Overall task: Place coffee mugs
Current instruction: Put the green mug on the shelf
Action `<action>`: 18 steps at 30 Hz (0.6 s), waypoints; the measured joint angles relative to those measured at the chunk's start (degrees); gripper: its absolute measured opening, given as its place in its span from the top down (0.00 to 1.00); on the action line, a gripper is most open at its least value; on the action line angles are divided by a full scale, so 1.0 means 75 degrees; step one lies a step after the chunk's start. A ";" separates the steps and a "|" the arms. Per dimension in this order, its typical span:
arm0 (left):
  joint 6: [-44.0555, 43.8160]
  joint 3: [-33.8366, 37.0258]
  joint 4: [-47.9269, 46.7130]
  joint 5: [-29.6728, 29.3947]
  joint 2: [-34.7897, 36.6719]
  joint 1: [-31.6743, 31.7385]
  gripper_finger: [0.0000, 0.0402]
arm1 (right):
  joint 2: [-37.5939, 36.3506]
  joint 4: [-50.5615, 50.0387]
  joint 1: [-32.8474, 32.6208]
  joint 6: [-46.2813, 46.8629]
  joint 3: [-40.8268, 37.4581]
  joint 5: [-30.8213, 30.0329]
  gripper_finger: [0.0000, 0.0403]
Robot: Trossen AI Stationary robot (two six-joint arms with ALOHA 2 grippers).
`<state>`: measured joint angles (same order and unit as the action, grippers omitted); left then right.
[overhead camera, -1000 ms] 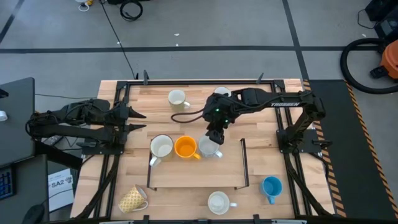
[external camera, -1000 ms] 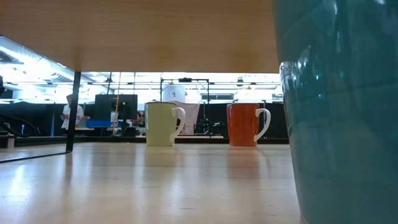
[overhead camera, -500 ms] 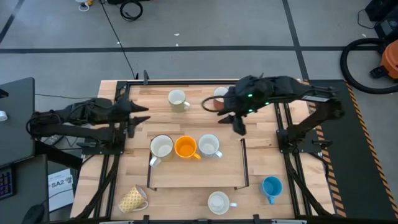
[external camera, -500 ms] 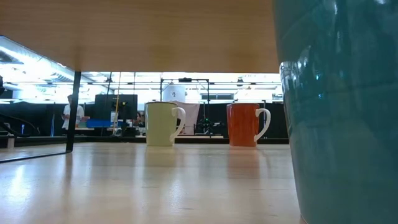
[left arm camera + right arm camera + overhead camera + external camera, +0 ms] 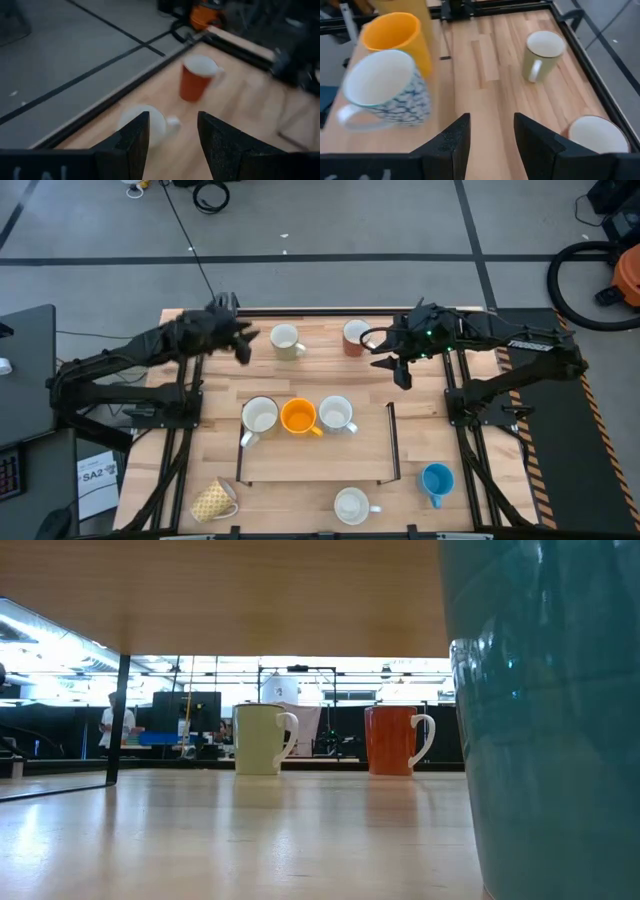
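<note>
Both grippers hang open and empty — the left gripper (image 5: 243,345) just beside the cream mug (image 5: 286,341), the right gripper (image 5: 398,370) near the reddish-brown mug (image 5: 355,336) — with three mugs (image 5: 300,416) already rowed inside the black frame (image 5: 393,442) and the yellow patterned mug (image 5: 214,500), a white mug (image 5: 352,504) and the blue mug (image 5: 436,480) left outside, nothing blocking.

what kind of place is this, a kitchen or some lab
Most likely a robotics lab or workshop, not a kitchen: a framed wooden worktable on a grey concrete floor, with distant computer monitors beyond it.
</note>
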<state>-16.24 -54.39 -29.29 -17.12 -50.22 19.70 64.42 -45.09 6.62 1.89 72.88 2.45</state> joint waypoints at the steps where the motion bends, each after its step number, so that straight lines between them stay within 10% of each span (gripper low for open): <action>1: -0.0080 -0.0168 0.0016 0.0141 -0.0149 0.0306 0.57 | -0.0078 0.0133 0.0090 -0.0004 -0.0162 0.0001 0.61; 18: -0.0964 -0.0706 -0.0131 0.2458 -0.2646 0.3080 0.57 | -0.0072 0.0552 0.1162 -0.1252 -0.0810 0.0018 0.61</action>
<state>-23.47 -59.68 -30.27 1.31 -70.07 42.79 63.88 -40.95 15.33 -7.50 66.81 2.59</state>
